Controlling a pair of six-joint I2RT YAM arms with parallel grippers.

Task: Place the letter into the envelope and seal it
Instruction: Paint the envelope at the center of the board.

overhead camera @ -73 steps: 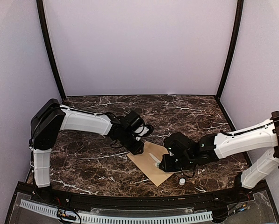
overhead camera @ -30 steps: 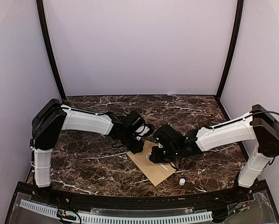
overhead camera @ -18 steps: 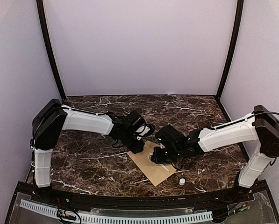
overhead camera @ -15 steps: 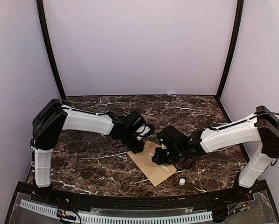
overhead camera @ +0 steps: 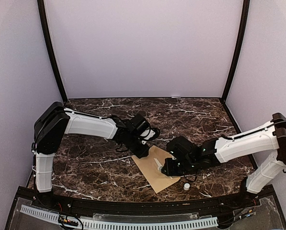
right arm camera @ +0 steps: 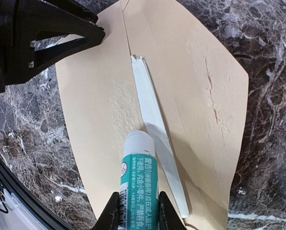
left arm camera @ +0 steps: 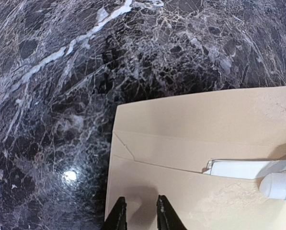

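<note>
With empty, slightly parted left fingers (left arm camera: pixel 118 213) pinning the envelope (left arm camera: pixel 205 115) beneath them, right fingers (right arm camera: pixel 111 213) gripping the glue stick (right arm camera: pixel 139 177) should stroke lightly.

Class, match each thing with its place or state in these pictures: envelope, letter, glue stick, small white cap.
Things:
1. envelope
2. letter
3. glue stick
4. small white cap

Places or states:
A. clamped in the right gripper
B. lying flat on the marble table, flap open
C. alone on the table, apart from the envelope
D. mostly tucked inside, only a white strip showing

Pairs: 1-B; 2-D; 3-A; 4-C
</note>
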